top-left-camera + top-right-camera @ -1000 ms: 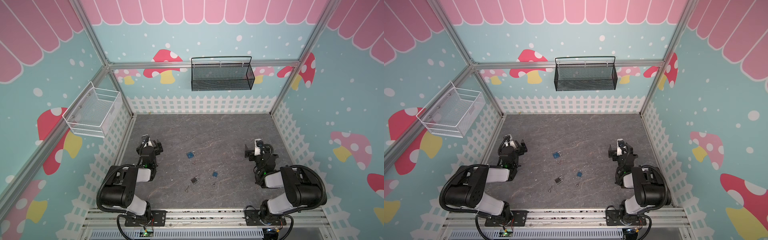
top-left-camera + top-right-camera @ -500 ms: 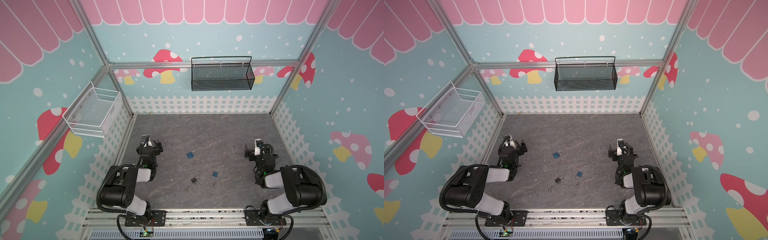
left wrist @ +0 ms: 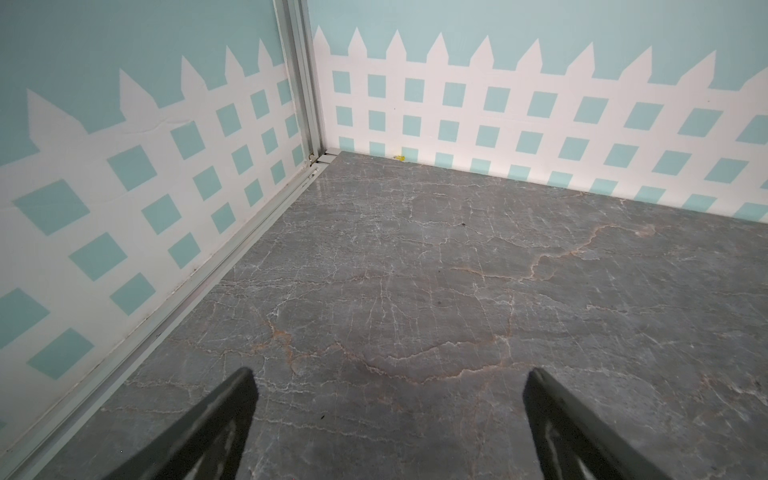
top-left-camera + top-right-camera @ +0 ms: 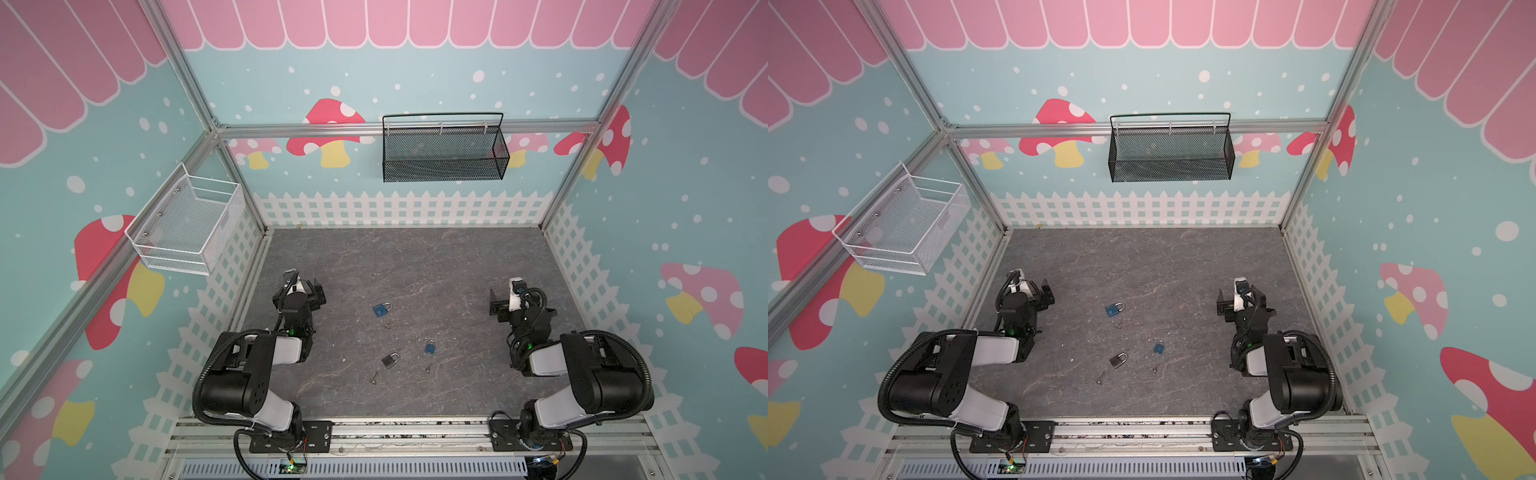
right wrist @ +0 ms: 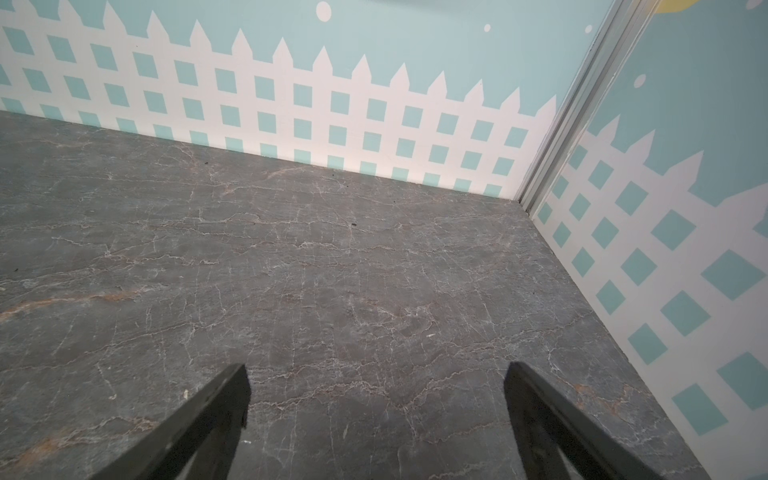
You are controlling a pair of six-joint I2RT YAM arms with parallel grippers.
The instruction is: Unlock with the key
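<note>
Three padlocks lie on the grey floor in both top views: a blue padlock [image 4: 382,308] [image 4: 1114,309], a smaller blue padlock [image 4: 430,347] [image 4: 1158,347] and a grey padlock [image 4: 390,360] [image 4: 1119,360]. A small key [image 4: 374,378] [image 4: 1101,377] lies in front of the grey one; a second key [image 4: 428,368] and a third key [image 4: 388,325] lie near the blue ones. My left gripper [image 4: 313,293] [image 3: 388,382] rests open at the left, empty. At the right, my right gripper [image 4: 496,305] [image 5: 376,378] is open and empty. Both wrist views show only bare floor.
A black mesh basket [image 4: 442,151] hangs on the back wall. On the left wall hangs a white wire basket [image 4: 187,226]. Fence-patterned walls close the floor on three sides, and a metal rail [image 4: 395,430] runs along the front.
</note>
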